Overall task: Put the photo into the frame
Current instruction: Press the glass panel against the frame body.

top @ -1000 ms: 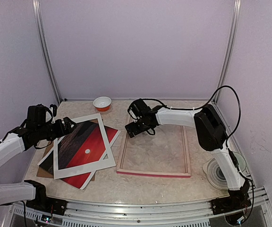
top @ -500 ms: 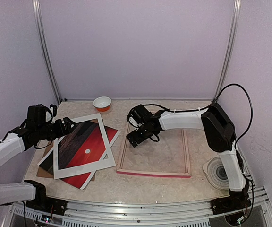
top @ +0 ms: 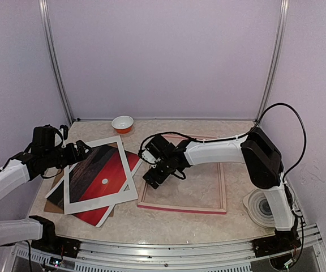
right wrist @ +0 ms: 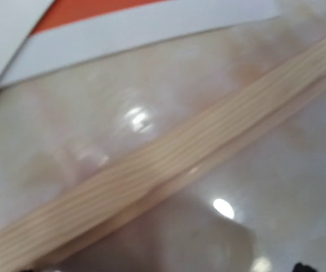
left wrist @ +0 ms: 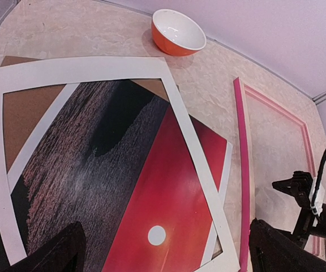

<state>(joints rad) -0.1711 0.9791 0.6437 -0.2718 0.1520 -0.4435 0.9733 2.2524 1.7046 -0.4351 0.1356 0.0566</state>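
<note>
On the tabletop (top: 174,222), right half, the frame (top: 183,208) lies flat w/ bare tabletop showing through its opening. It is pale on the upper face, and the near rail's outer edge is pink.

To its left is a skewed stack. The white mat (left wrist: 84,68) is on top. The photo (top: 111,169) sits under it, turned at a diff angle, w/ red sky and white sun showing through the mat's opening. A brown backing board (left wrist: 27,113) is at the bottom. The photo is outside the frame, and its right corner is just beside the left rail, not touching.

Near the right arm's base sits a clear round thing (top: 262,207); can't tell what it is. An orange bowl (top: 123,123), white inside, stands by the back wall, apart from the stack.

The right gripper (top: 151,177) is down at the frame's left rail, pushing the frame slightly left. Its wrist view is blurred, showing the rail up close, and the fingers are spread, nothing in them. The left gripper (top: 84,150) hangs above the stack's far-left corner w/ fingers (left wrist: 55,255) wide apart, released, holding nothing.
</note>
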